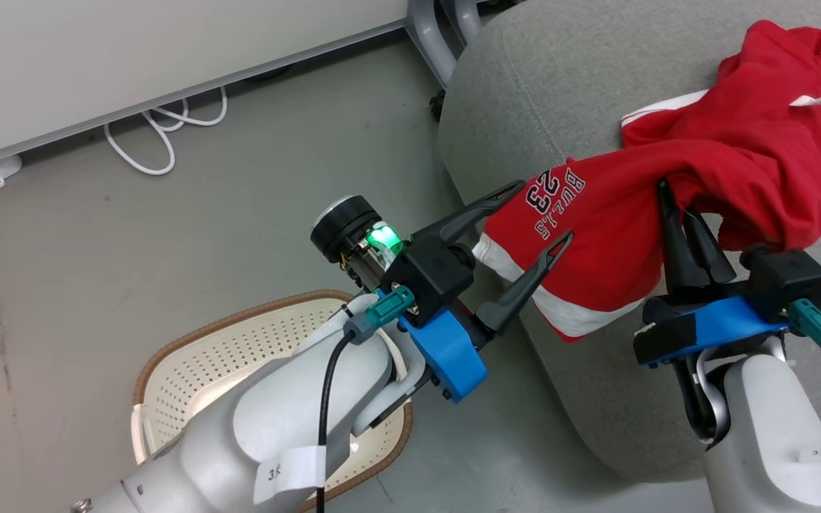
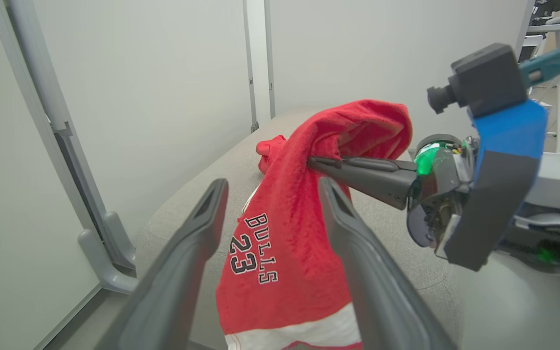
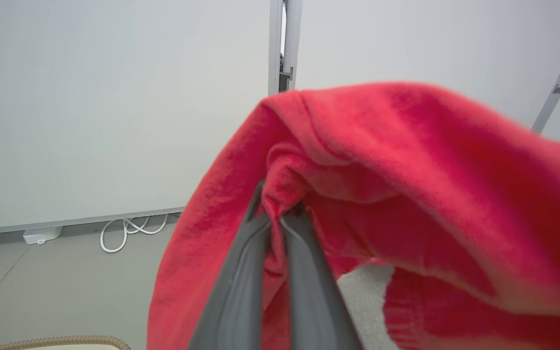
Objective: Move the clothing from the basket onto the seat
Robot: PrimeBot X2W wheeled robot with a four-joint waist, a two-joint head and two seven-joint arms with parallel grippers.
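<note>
While right tool (image 1: 667, 196) pinches clothing (image 1: 738, 157), head view adds the basket (image 1: 204, 370).

A red jersey (image 1: 610, 228) bears white-outlined dark lettering, "BULLS" over "23" (upside down in the head view), near its white-striped hem at the seat's (image 1: 524, 85) edge. Both forearms carry white tags (image 1: 289, 474), print too small to read.

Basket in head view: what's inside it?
The visible part of the basket is bare perforated floor. The left forearm covers the rest, so what lies there cannot be told.
</note>
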